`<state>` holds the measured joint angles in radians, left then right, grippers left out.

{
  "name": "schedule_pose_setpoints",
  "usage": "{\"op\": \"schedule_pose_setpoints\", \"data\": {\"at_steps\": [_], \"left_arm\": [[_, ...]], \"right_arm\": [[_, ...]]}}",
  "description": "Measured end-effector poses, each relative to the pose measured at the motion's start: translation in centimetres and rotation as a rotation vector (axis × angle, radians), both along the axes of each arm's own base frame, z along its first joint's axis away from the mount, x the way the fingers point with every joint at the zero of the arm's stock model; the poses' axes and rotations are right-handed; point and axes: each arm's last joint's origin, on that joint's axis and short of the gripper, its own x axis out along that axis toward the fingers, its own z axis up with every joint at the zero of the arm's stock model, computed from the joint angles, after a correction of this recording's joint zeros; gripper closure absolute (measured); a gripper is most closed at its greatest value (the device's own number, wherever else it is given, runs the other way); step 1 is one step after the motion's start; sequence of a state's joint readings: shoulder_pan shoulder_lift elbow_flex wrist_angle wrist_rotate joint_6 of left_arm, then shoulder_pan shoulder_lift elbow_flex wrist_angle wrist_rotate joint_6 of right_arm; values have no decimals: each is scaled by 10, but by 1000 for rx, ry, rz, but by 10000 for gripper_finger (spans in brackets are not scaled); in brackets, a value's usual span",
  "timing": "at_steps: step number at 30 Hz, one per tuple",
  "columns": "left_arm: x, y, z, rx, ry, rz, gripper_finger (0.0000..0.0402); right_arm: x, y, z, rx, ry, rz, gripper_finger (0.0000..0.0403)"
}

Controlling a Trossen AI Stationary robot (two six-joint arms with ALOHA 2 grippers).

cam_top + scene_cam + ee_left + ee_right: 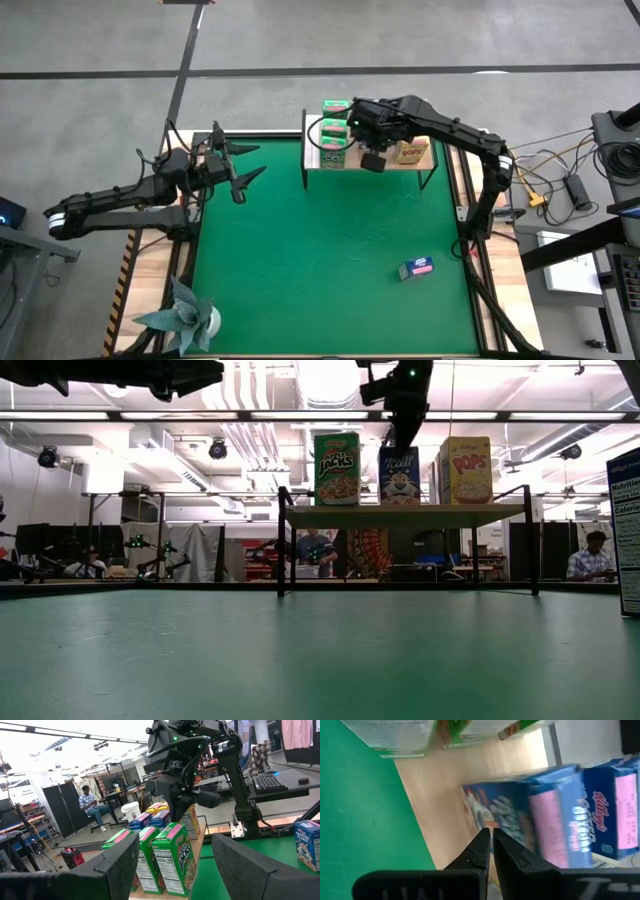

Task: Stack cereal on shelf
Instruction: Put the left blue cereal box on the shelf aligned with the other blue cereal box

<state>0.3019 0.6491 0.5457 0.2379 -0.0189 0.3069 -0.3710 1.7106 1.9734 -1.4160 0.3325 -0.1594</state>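
Note:
The wooden shelf (440,152) stands at the mat's far edge on thin black legs. Green boxes (335,132), blue boxes (399,475) and yellow boxes (465,470) stand upright on it in rows. One more blue box (416,267) lies on the green mat, right of centre. My right gripper (372,158) hangs over the shelf's middle with its fingers shut, pointing down at the front blue box (510,815). My left gripper (240,172) hovers open over the mat's far left corner, facing the shelf (197,855). My right gripper (490,837) points its shut fingertips down at the front blue box's top edge (399,450), in the shelf's middle row. I cannot tell whether they touch it. The box stands upright on the shelf board.
A teal potted plant (185,318) sits at the mat's near left corner. The green mat (320,260) lies open between the shelf and the lone blue box. Cables and equipment lie right of the table. People sit at desks in the room behind.

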Motion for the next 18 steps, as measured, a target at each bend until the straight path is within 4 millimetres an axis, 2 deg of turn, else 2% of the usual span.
{"op": "schedule_pose_setpoints", "data": {"at_steps": [7,13,18], "left_arm": [[0,0,0,1,1,1,168],[0,0,0,2,1,1,168],[0,0,0,2,1,1,168]], "right_arm": [[8,0,-12,-20,-11,13,390],[7,-4,-31,-138,101,-29,390],[7,-4,-40,-131,131,-27,390]]}}
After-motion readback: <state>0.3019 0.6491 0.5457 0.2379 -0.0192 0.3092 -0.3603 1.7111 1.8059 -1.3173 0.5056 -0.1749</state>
